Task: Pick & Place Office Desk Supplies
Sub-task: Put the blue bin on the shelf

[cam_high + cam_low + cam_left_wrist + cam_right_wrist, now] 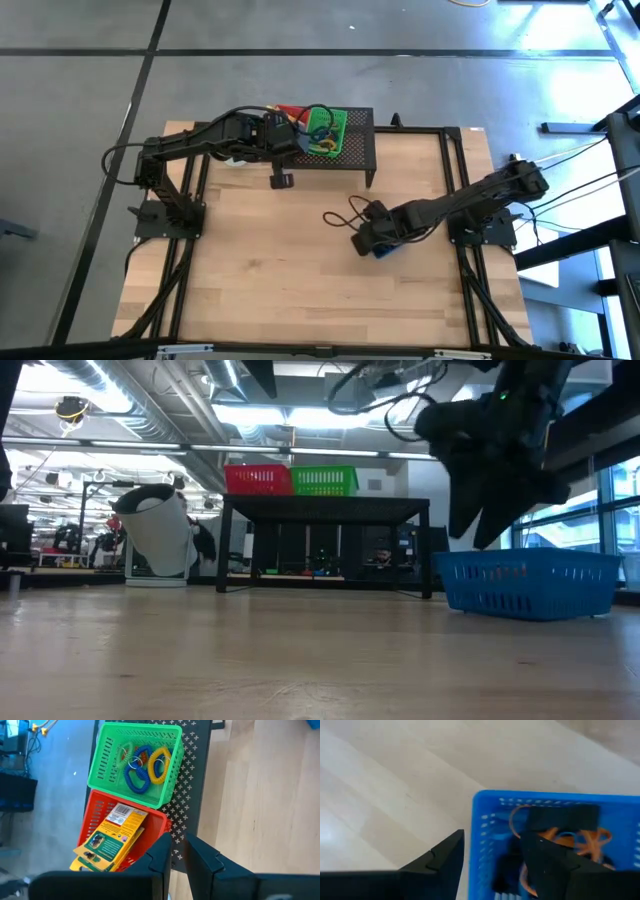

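Hovering right tool (490, 865) released over blue bin (485, 820) | thin orange loops (580, 840) inside | left tool (177, 857) clenched, empty

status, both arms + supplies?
Right gripper open over blue bin, orange loops inside. Left gripper shut, empty, by red bin. Nothing blocking.

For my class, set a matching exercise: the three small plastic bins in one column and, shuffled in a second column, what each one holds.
Column 1:
1. green bin
2. red bin
3. blue bin

Column 2:
A. yellow printed packets
B. orange loops and a dark item
C. blue and yellow coiled loops

Pairs: 1-C, 2-A, 3-B.
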Motion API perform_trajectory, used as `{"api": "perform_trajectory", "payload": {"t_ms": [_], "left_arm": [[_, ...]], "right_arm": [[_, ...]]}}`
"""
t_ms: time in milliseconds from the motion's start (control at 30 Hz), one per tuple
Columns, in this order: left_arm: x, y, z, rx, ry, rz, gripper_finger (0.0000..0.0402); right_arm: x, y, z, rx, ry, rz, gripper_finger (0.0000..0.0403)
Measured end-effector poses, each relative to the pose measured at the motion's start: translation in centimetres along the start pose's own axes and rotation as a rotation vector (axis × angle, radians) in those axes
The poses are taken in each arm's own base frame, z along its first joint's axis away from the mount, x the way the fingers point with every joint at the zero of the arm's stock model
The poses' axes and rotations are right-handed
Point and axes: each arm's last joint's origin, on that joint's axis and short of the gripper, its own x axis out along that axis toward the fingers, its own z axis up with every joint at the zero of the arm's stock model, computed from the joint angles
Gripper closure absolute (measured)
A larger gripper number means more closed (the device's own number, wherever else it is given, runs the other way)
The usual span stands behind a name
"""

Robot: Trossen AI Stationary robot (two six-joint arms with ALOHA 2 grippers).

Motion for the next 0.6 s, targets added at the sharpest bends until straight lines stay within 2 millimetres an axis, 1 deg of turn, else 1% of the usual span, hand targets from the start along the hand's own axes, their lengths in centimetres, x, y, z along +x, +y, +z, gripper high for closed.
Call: {"api": "perform_trajectory", "payload": {"t_ms": [100, 200, 400, 500, 600], "left_arm": [[0.0, 0.0, 0.0, 0.008, 0.000, 0.000, 0.0359], [0.0, 0.0, 0.0, 0.013, 0.000, -0.001, 0.0359], [0.0, 0.0, -0.1, 0.021, 0.009, -0.003, 0.0359], [0.0, 0.0, -0.2, 0.026, 0.019, -0.004, 0.0359], [0.0, 0.0, -0.3, 0.031, 0.024, -0.005, 0.0359]], "right_arm": [[1.0, 0.7, -0.1, 0.042, -0.010, 0.024, 0.0205], [2.0, 1.2, -0.4, 0.044, -0.007, 0.039, 0.0205], [4.0, 1.2, -1.2, -0.029, 0.007, -0.039, 0.0206], [4.4, 1.2, -1.5, -0.045, 0.027, -0.050, 0.0217], [4.3, 1.1, -1.7, -0.049, 0.063, -0.052, 0.0243]]}}
